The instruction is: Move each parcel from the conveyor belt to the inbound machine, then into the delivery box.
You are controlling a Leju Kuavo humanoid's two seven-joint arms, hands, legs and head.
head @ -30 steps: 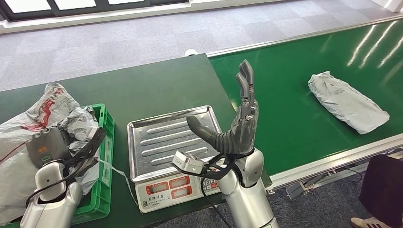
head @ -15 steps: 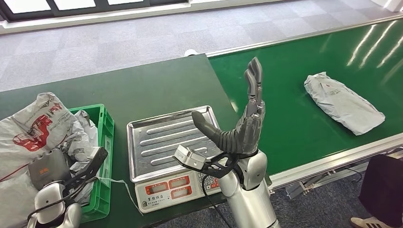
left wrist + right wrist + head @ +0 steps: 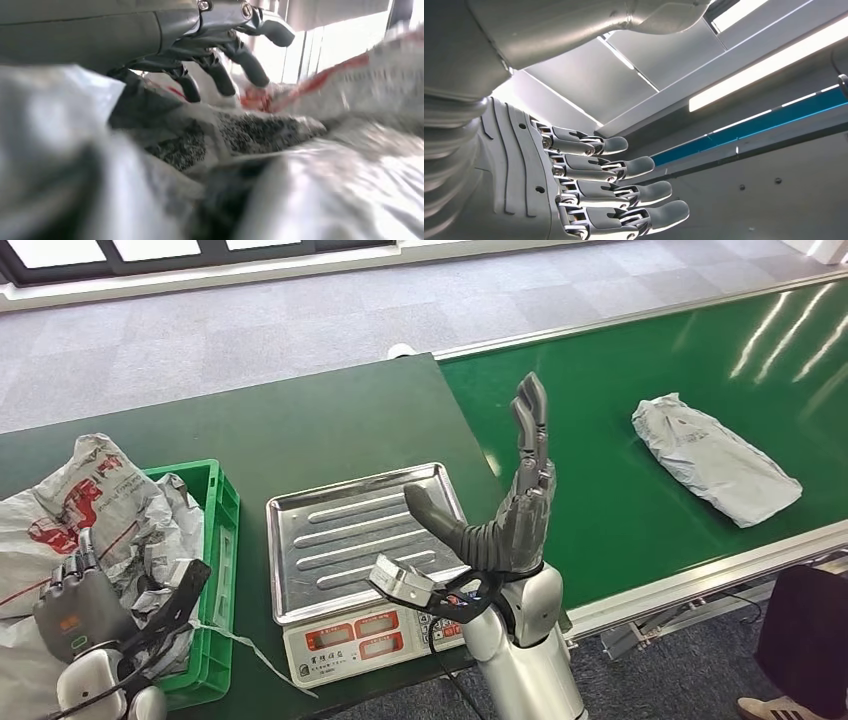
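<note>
A grey plastic parcel lies on the green conveyor belt, far to the right of my right hand. That hand is raised over the seam between the belt and the scale, fingers straight up and thumb spread, holding nothing; the right wrist view shows its fingers side by side. My left hand hovers low at the near left over the parcels heaped in the green delivery box, fingers spread and empty. A white parcel with red print lies on top of the heap.
The inbound machine, a scale with a bare steel tray and red displays, stands on the dark green table between box and belt. A person's shoe and dark trouser leg are at the near right, beyond the belt's edge.
My left hand has shifted but is still over the parcels in the box. The grey parcel has drifted a little left along the belt. My right hand has shifted slightly right, still raised.
</note>
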